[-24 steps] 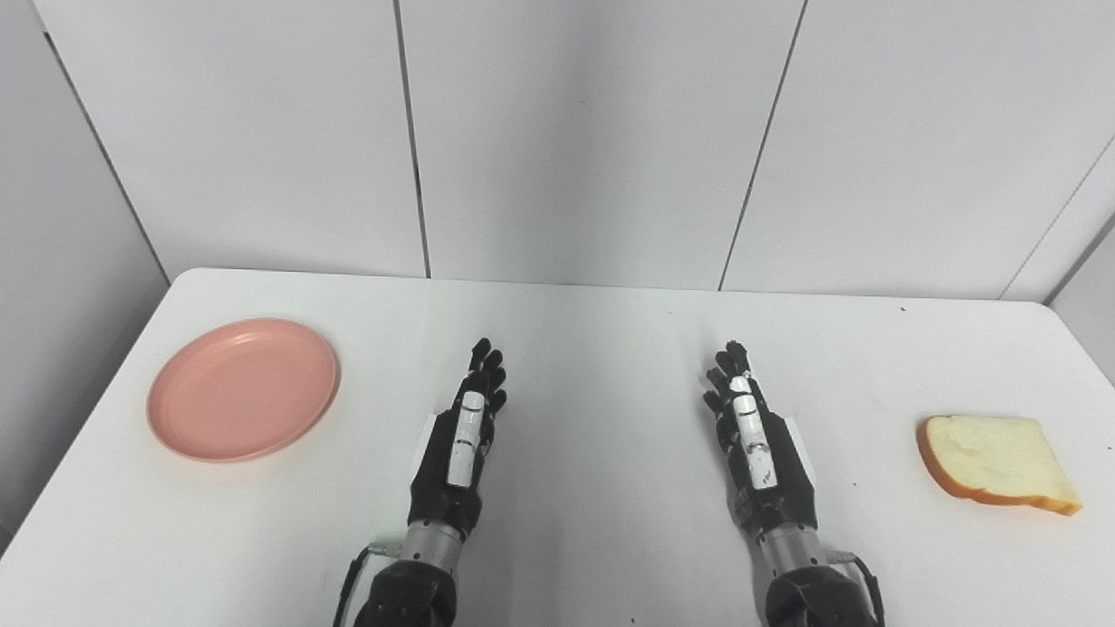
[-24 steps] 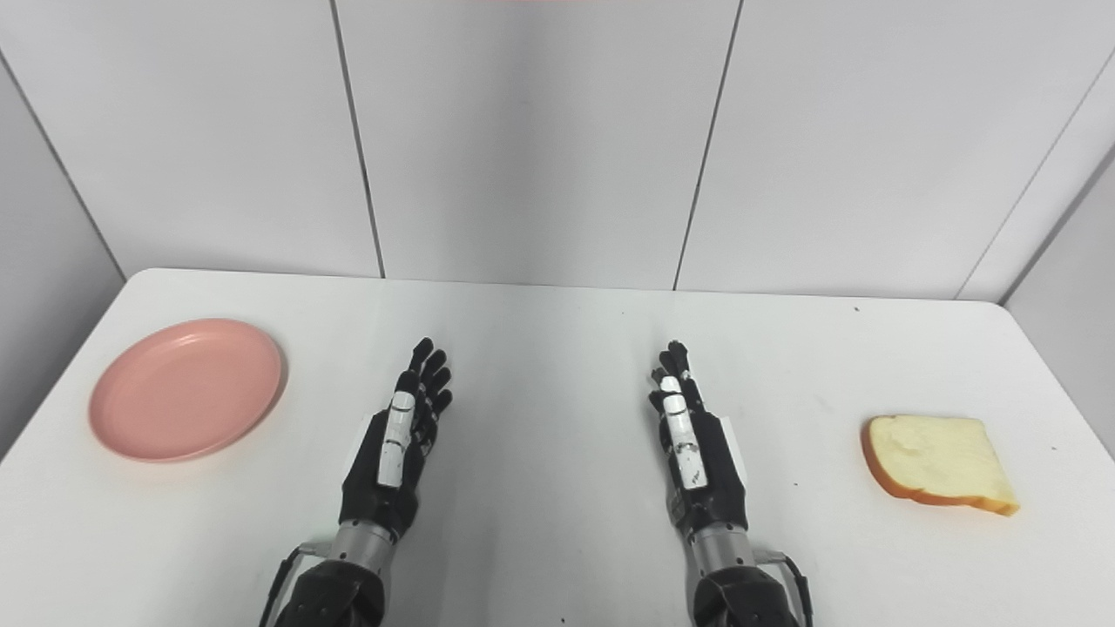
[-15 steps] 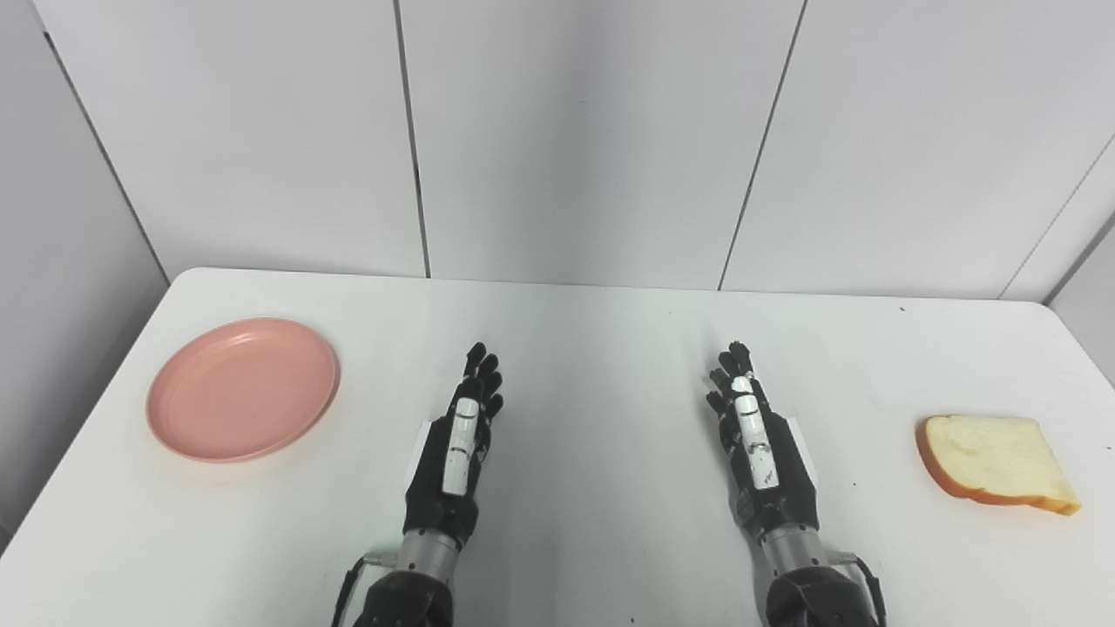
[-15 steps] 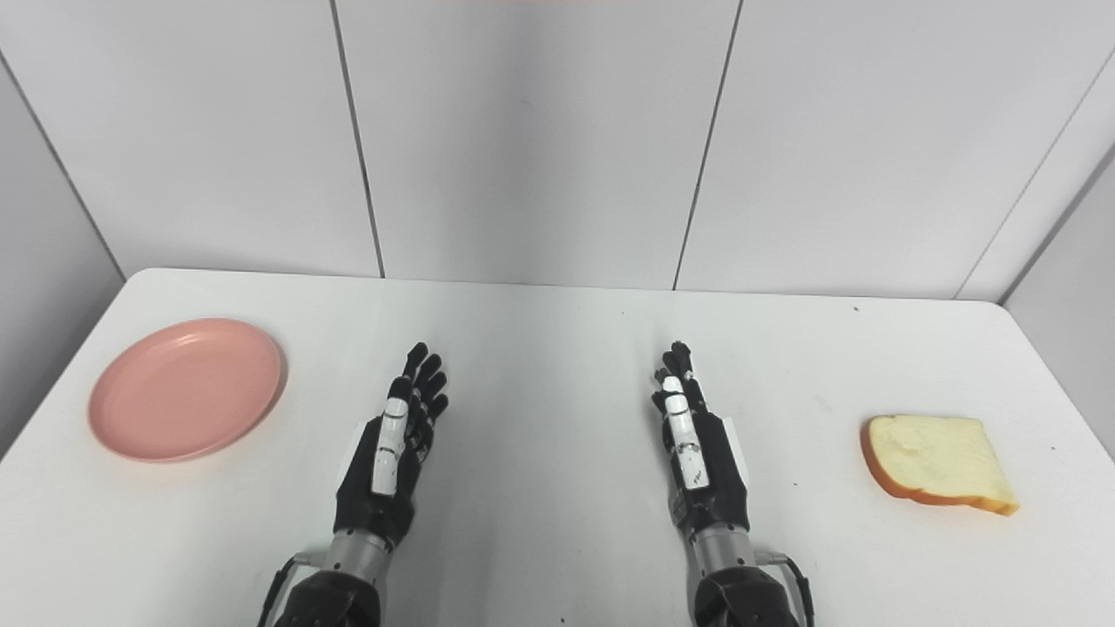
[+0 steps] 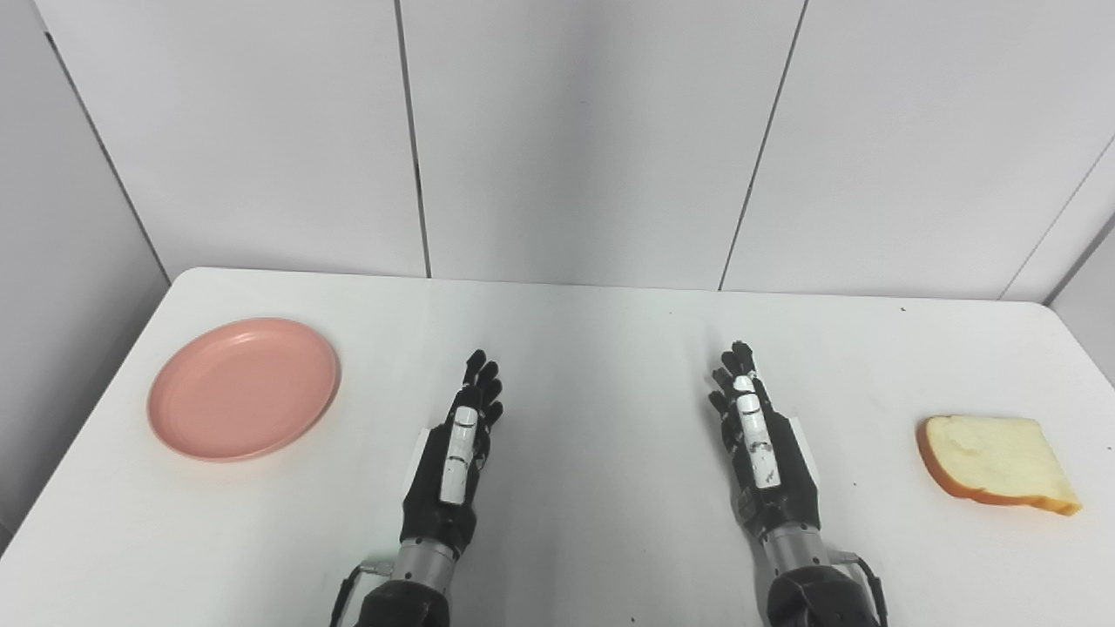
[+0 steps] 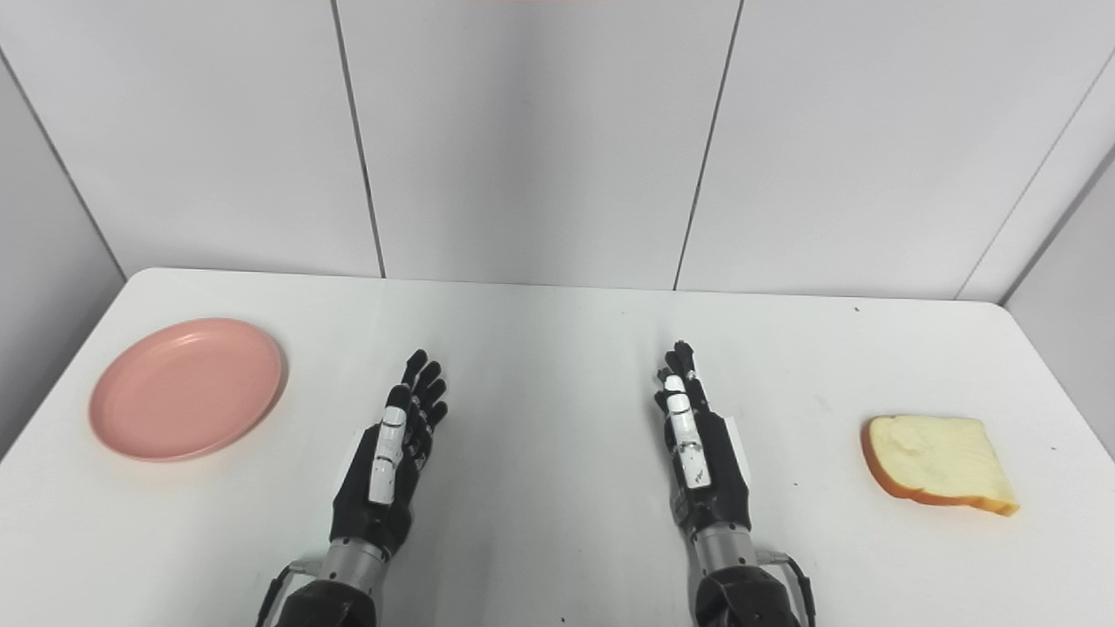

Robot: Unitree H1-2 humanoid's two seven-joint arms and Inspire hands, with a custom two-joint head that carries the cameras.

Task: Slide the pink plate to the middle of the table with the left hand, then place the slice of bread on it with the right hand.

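Above the white table [image 5: 575, 331], the left hand [image 5: 453, 453] and the right hand [image 5: 762, 448] are both hovering with fingers straight and a little apart, holding nothing. The pink plate [image 5: 243, 387] is sitting well to the left of the left hand, near the table's left edge. The slice of bread [image 5: 993, 461] is lying well to the right of the right hand, flat on the table.

Nothing is being touched yet, so the plate slide is not started. A push that is too hard or that catches only the rim could be making the plate tip or spin, or be sending it toward the edge. Soft bread could be getting squashed or could be slipping out of the fingers.

Both arms are being cut off at the bottom of the picture. The palms are facing away, so their undersides are hiding.
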